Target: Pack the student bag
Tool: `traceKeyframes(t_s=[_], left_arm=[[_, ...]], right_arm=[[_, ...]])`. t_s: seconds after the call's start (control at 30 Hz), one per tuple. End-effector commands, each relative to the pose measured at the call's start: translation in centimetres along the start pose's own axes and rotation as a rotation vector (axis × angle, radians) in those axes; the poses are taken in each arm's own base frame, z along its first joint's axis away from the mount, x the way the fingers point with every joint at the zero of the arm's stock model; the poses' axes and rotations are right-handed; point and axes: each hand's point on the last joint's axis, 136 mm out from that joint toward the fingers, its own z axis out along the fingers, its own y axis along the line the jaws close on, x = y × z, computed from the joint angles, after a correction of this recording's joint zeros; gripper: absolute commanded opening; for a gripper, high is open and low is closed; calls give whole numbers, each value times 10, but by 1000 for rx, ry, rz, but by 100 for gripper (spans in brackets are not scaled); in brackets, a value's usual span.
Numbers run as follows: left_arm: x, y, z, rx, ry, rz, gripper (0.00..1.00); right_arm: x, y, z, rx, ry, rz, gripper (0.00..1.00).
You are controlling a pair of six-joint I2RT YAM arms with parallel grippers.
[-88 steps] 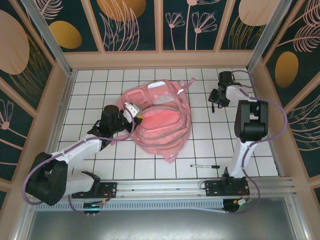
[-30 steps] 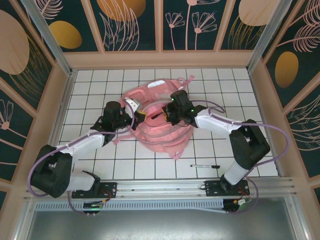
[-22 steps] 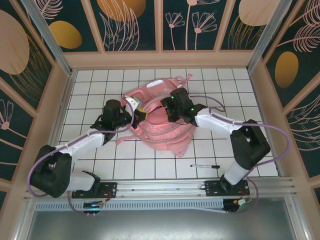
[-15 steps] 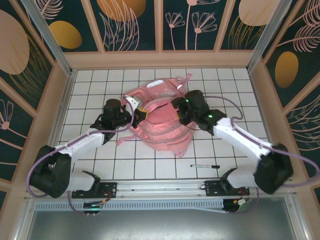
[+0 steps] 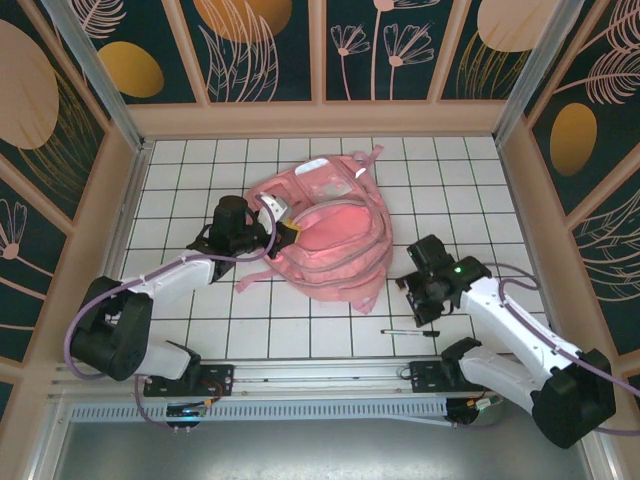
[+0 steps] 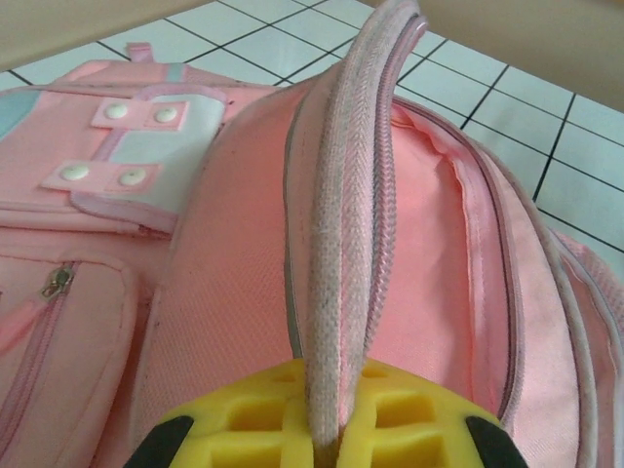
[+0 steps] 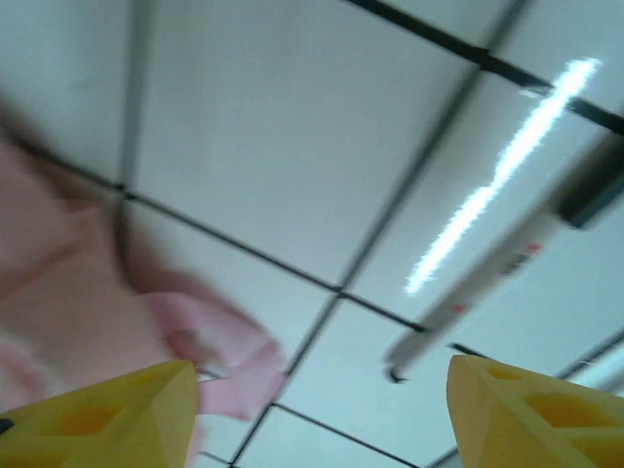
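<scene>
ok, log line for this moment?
bag: main pocket open | left gripper: shut on its rim | right gripper: open, over pen | pen: lying on table

A pink student bag with a pale mint pocket flap lies on a white table gridded in black lines. The pen is white, capped in black. Dark teal wall panels carry orange discs and pale line-drawn leaves. The arms are white with black joints.
</scene>
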Motion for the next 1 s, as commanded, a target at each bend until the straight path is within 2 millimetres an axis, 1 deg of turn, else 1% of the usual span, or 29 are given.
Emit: traceKeyframes(t_s=[0.0,0.1,0.2,0.27,0.33,0.53,0.57,0.6,0.63,0.67,0.7,0.73,0.8,0.87,0.97], left_arm=[[-21,-14,0,87,-53,55,0],[-20,-22,0,131,-41,69,0],[-19,-23,-2,130,-34,87,0],[-17,-22,-2,127,-31,90,0],[-17,-22,-2,125,-33,84,0],[-14,-21,-1,126,-22,65,0],[-14,-22,-1,127,-17,70,0],[-13,-21,-1,126,-14,75,0],[-14,-21,-1,121,-13,78,0],[-15,-21,-2,117,-15,79,0],[-15,-21,-3,115,-16,80,0],[-15,-20,-3,111,-16,81,0],[-15,-21,-4,108,-17,80,0],[-15,-19,-5,94,-16,73,0],[-22,-17,-8,74,-21,54,0]], right_arm=[[6,-27,6,88,49,76,64],[7,-39,5,156,37,95,61],[6,-41,8,156,20,107,59],[9,-39,18,134,47,112,58],[10,-42,29,141,61,124,58],[4,-61,55,192,46,136,56],[2,-61,58,185,40,137,53],[-2,-62,61,176,26,142,40],[-4,-62,64,167,16,148,30],[-7,-62,66,158,10,155,23],[-9,-61,67,145,2,156,13],[-13,-61,67,140,-11,154,9],[-16,-59,65,133,-21,152,4],[-14,-50,57,114,-12,146,4],[-8,-16,29,27,-5,126,1]])
